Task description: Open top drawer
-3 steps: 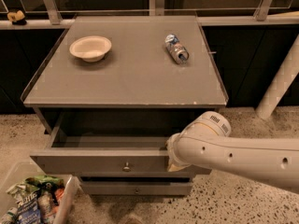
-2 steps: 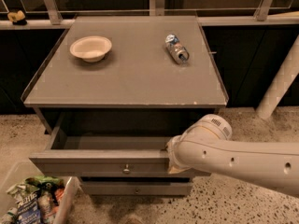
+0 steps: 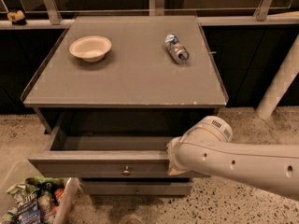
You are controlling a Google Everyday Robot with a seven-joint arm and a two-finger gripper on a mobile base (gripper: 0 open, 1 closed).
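A grey, square-topped cabinet (image 3: 135, 73) with a low raised rim fills the middle of the camera view, standing on a speckled stone floor (image 3: 233, 118) in front of a dark wall with pale rails. A thick white robot arm (image 3: 243, 164) with small dark holes along it reaches in from the right edge, low in the view, and ends at the cabinet's front. The wide grey top drawer (image 3: 88, 162) sits just under the cabinet top and stands partly open, its front well forward of the cabinet face and its grey box interior showing behind it. The gripper (image 3: 174, 161) is at the right end of that drawer front, touching or just beside it, mostly hidden by the arm's rounded wrist; whether it holds anything cannot be told. A slanted white post (image 3: 280, 78) leans at the right. A clear plastic bin (image 3: 65, 202) of snack packets (image 3: 32, 204) sits at lower left. A slimmer grey drawer front (image 3: 154, 188) below is flush. On the top, well apart, rest a cream paper bowl (image 3: 90, 47) at the left and a silver-and-blue can (image 3: 176, 48) on its side at the right. A small round metal knob (image 3: 126, 171) marks the top drawer's centre.
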